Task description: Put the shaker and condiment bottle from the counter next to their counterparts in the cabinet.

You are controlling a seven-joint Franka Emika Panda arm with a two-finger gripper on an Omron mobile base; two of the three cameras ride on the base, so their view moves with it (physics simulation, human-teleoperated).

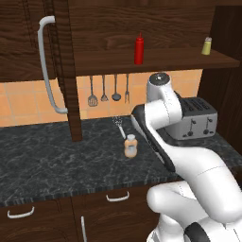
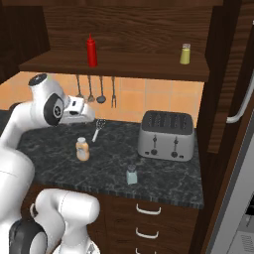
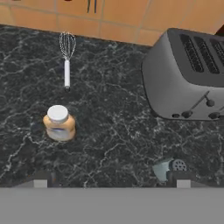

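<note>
The pale blue-grey shaker (image 2: pixel 131 174) stands near the front edge of the black stone counter (image 2: pixel 163 173). The peach-orange condiment bottle (image 2: pixel 82 149) stands upright further left, also seen as the condiment bottle (image 1: pixel 130 145). In the hand view my gripper (image 3: pixel 112 180) hangs above the counter, open wide with nothing between its fingers. There the shaker (image 3: pixel 168 168) sits just beside the right fingertip (image 3: pixel 183 179), and the condiment bottle (image 3: pixel 59 123) is up and to the left. On the cabinet shelf (image 2: pixel 139 69) stand a red squeeze bottle (image 2: pixel 92 50) and a yellow-green shaker (image 2: pixel 185 53).
A silver toaster (image 2: pixel 166 135) stands at the right on the counter against the tiled wall. A whisk (image 3: pixel 67 57) lies behind the condiment bottle. Utensils (image 1: pixel 108 90) hang under the shelf. The cabinet door (image 1: pixel 47 61) with its curved grey handle stands open at the left.
</note>
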